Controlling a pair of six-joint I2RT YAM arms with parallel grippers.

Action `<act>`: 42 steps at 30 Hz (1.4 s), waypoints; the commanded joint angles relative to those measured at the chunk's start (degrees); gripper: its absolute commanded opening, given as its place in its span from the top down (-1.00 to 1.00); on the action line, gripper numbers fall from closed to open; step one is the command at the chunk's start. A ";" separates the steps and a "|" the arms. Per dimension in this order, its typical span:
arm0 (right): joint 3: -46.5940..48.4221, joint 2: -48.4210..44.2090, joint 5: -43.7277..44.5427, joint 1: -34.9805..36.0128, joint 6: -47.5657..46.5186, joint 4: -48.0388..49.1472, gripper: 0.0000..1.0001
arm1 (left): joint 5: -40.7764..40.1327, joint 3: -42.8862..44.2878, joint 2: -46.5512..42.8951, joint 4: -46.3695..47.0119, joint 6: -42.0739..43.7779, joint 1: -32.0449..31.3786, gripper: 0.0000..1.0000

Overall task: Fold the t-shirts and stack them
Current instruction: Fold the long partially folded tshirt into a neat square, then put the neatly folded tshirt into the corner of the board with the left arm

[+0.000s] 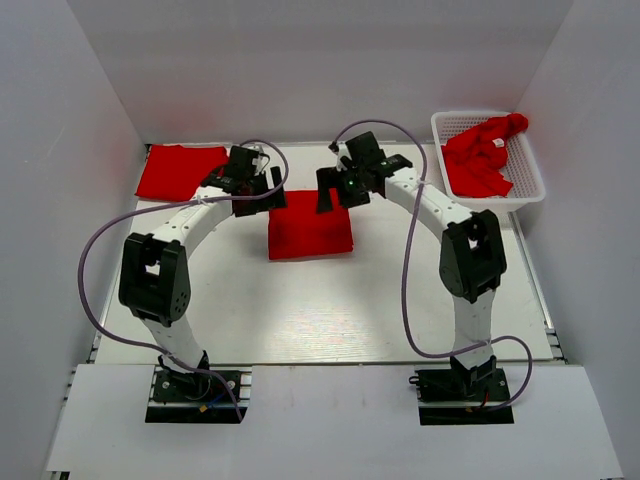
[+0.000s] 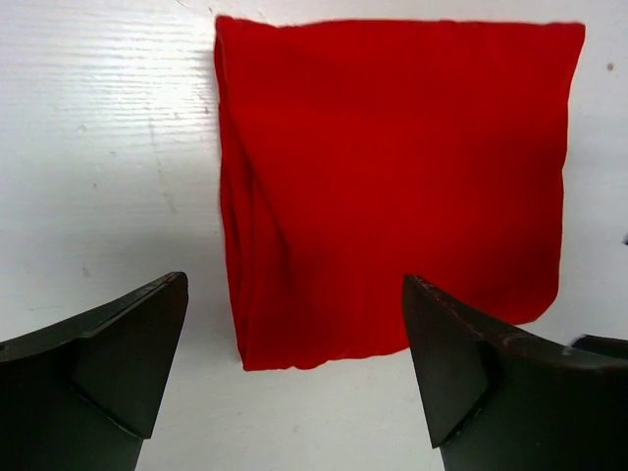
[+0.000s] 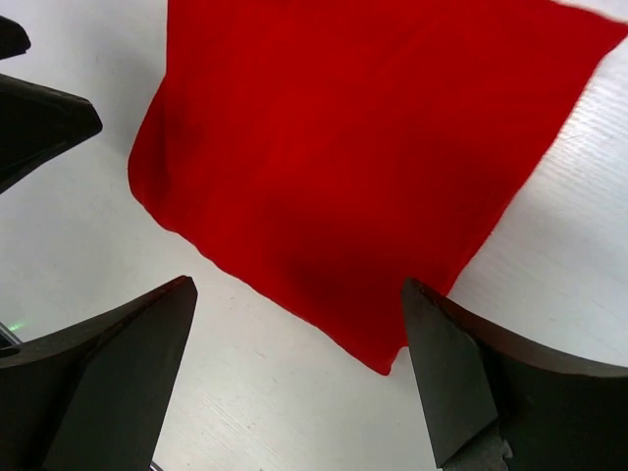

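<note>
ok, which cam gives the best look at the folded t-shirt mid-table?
Left wrist: the folded t-shirt fills most of the frame, with nearly all its outline and the fold creases along its left edge visible. Top external shows it small, its far edge partly hidden. Right wrist shows it close but cut off at the frame's top.

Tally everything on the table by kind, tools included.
Folded red shirt piles: 2, middle pile and far-left pile
Crumpled red shirt heap: 1, shirt count unclear
White basket: 1
Tools: 2, left tool and right tool, both open
Total: 6
</note>
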 commanded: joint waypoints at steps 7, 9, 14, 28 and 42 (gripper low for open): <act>-2.07 -0.58 0.98 -0.27 2.51 1.39 -0.81 | 4.84 -1.89 1.75 1.45 1.99 -0.19 -1.00; -4.37 -2.17 2.83 -0.35 3.21 1.92 -0.81 | 4.85 -2.68 3.16 1.46 1.99 -0.19 -1.00; -12.35 -7.61 5.47 -0.44 4.80 4.03 -0.81 | 4.85 -4.62 6.58 6.45 2.52 -0.19 -1.00; -19.49 -20.44 11.71 -0.53 5.68 4.56 -0.81 | -4.11 -4.09 15.90 6.47 4.37 -3.00 -0.22; -23.18 -27.21 19.18 -0.53 5.33 1.93 -0.81 | -2.96 0.82 17.32 7.95 7.61 -3.01 1.00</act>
